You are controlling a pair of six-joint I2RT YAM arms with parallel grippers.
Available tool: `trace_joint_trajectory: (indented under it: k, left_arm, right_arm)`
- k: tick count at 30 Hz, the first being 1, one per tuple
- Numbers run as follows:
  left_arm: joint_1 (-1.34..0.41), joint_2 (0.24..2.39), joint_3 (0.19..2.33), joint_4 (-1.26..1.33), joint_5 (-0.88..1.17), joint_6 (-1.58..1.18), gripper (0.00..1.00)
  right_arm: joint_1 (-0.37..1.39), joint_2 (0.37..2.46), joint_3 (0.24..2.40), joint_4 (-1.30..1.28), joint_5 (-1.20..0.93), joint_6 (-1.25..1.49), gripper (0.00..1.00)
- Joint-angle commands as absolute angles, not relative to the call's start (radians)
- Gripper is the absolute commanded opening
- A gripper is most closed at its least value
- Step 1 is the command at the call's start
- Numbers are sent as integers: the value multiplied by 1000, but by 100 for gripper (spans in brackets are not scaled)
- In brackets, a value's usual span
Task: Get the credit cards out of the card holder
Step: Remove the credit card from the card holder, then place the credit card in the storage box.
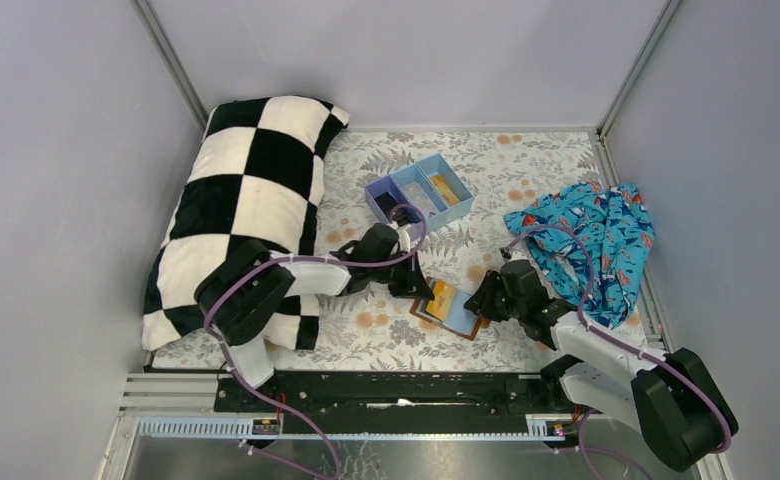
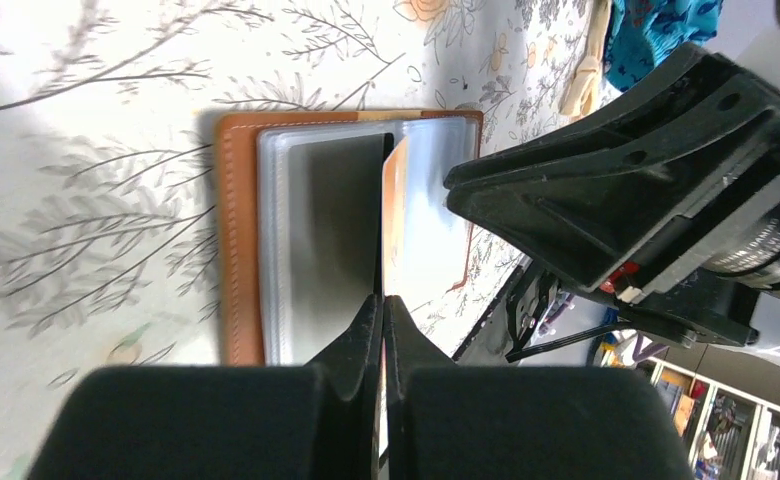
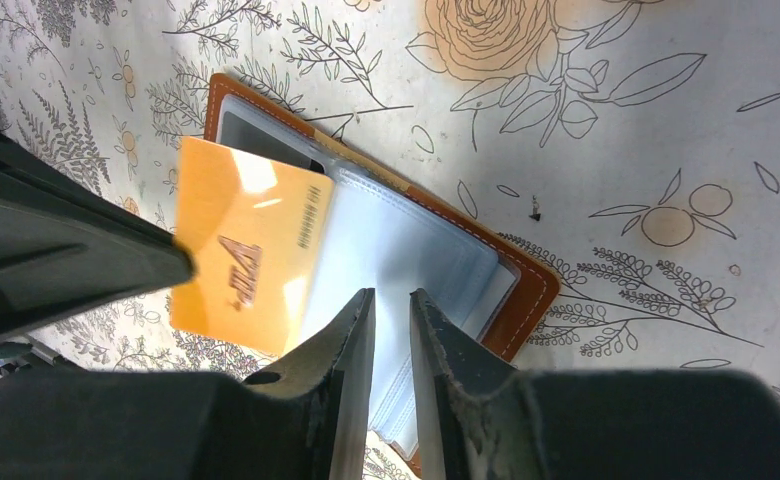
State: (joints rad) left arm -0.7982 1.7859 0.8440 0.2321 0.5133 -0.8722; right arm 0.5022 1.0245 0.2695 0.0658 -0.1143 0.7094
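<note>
The brown leather card holder (image 1: 463, 318) lies open on the flowered table, its clear plastic sleeves up; it also shows in the left wrist view (image 2: 238, 230) and the right wrist view (image 3: 526, 290). My left gripper (image 1: 424, 290) (image 2: 383, 300) is shut on a yellow-gold credit card (image 1: 440, 297) (image 2: 394, 200) (image 3: 246, 250), which is partly out over the holder's left half. My right gripper (image 1: 482, 300) (image 3: 393, 295) is at the holder's right side, jaws a narrow gap apart, tips over the pale blue sleeves, nothing visibly between them. Other cards are not clearly visible in the sleeves.
A blue three-compartment tray (image 1: 421, 195) stands behind the holder, a yellow card (image 1: 446, 188) in its right compartment and something dark in its left. A black-and-white checked pillow (image 1: 246, 200) lies at left, and a blue patterned cloth (image 1: 591, 235) at right.
</note>
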Motion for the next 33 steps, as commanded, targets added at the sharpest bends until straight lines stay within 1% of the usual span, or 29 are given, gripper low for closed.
trace_joint_trajectory:
  k: [1,4,7,8,9,12,16,19,23,25,30,31,33]
  left_arm:
    - [-746,1678,793,237,508,-831,0]
    - [-714,1612,777,205,502,-813,0]
    - [-696,1543,785,161,501,-787,0]
    - [-694,1523,791,141,504,-776,0]
    - [-692,1503,797,128,508,-768,0]
    - [-683,1449,803,118,539,-760,0]
    - [-658,1392,779,174,623,-801,0]
    - [-643,1362,749,251,684,-849,0]
    - [-637,1341,719,328,715,-901,0]
    - [-636,1342,704,370,729,-928,0]
    - [-634,1347,684,463,757,-980,0]
    - [-634,1347,683,471,759,-984,0]
    - [-634,1345,682,471,756,-986,0]
  right_arm:
    - [504,1018,266,24,-98,699,27]
    - [505,975,307,-37,-104,687,30]
    - [505,905,354,-57,-126,681,41]
    - [505,879,362,-48,-142,681,47]
    - [504,856,367,-25,-167,681,53]
    - [504,812,360,92,-247,697,64]
    - [505,816,341,234,-349,754,68]
    - [505,838,307,402,-422,837,68]
    - [505,892,259,671,-482,962,68]
    - [504,933,248,775,-513,1010,67]
    - [504,1040,263,922,-564,1074,56]
    - [503,1056,262,952,-568,1087,53]
    - [505,1077,262,991,-569,1108,42]
